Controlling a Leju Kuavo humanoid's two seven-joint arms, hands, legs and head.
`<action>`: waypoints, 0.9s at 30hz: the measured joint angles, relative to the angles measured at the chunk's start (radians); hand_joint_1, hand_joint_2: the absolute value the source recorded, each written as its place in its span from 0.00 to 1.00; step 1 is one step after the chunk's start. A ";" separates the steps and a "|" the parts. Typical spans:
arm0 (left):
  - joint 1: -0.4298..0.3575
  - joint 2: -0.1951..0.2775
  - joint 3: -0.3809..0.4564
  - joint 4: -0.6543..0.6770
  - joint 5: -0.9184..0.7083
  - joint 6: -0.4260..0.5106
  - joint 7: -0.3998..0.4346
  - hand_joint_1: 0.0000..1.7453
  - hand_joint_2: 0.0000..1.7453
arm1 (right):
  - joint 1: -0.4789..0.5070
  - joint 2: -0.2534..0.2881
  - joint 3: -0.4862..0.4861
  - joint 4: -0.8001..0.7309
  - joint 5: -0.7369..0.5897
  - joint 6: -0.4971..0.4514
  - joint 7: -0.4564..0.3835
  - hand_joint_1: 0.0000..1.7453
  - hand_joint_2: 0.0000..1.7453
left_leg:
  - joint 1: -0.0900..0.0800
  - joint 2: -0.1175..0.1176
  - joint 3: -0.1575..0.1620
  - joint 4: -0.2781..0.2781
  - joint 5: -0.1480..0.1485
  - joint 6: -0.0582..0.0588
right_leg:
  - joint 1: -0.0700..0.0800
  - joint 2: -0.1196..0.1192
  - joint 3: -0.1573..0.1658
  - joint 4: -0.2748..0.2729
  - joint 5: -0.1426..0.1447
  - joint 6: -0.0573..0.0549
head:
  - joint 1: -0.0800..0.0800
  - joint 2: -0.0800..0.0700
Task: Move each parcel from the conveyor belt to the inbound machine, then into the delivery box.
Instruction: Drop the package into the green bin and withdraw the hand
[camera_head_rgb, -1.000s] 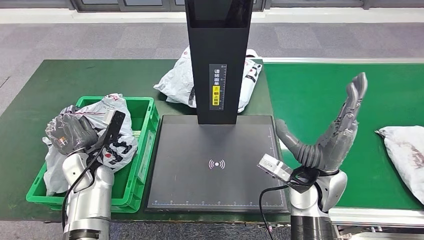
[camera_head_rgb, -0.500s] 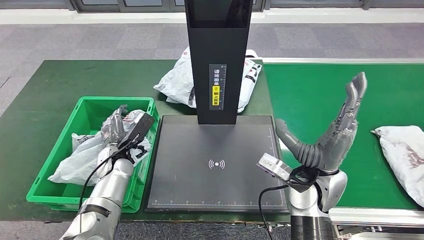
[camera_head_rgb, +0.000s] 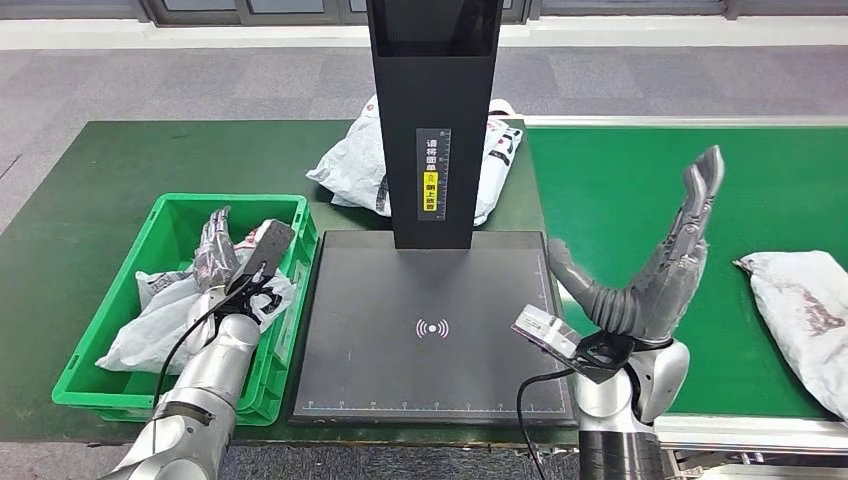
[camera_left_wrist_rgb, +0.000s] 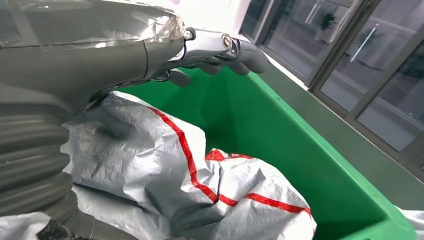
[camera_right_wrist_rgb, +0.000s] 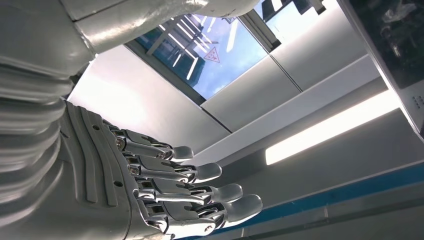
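While its fingers stand straight and apart, holding nothing, the left hand (camera_head_rgb: 217, 252) hangs over a crinkled grey poly mailer (camera_head_rgb: 165, 318) with red stripes, lying beneath it in the green plastic crate (camera_head_rgb: 100, 330). The right hand (camera_head_rgb: 660, 265), raised and spread empty, has a wrinkled parcel (camera_head_rgb: 805, 312) to its right on the green conveyor belt (camera_head_rgb: 620, 180), cut off by the frame edge.

1. Three parcels: one grey bag in the green crate (camera_head_rgb: 160, 322), one white bag behind the scanner column (camera_head_rgb: 355, 165), one grey bag on the conveyor belt (camera_head_rgb: 805, 310)
2. One green crate (camera_head_rgb: 105, 385); one inbound machine (camera_head_rgb: 430, 330); one conveyor belt (camera_head_rgb: 620, 190)
3. Two robot hands: left hand (camera_head_rgb: 215, 250); right hand (camera_head_rgb: 665, 270)
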 joint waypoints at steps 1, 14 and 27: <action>0.002 0.000 0.000 -0.005 0.000 -0.003 0.004 0.00 1.00 | 0.000 0.000 0.000 0.001 0.000 0.000 0.001 0.00 1.00 | 0.000 0.000 0.000 0.000 0.000 0.000 | 0.000 0.000 0.000 0.000 0.000 0.000 | 0.000 0.000; 0.072 -0.021 -0.020 -0.159 0.007 -0.003 0.037 0.00 1.00 | 0.001 0.000 0.000 0.002 0.006 0.000 0.018 0.00 1.00 | 0.000 0.002 0.001 0.000 -0.001 -0.001 | 0.000 0.002 0.000 0.000 0.000 0.000 | 0.000 0.000; 0.326 -0.065 -0.169 -0.611 0.034 -0.059 0.066 0.00 1.00 | 0.020 -0.002 -0.021 0.002 0.007 -0.002 0.014 0.00 1.00 | 0.000 0.002 0.000 0.000 -0.002 -0.001 | 0.000 0.002 -0.001 0.000 -0.002 -0.001 | 0.000 0.000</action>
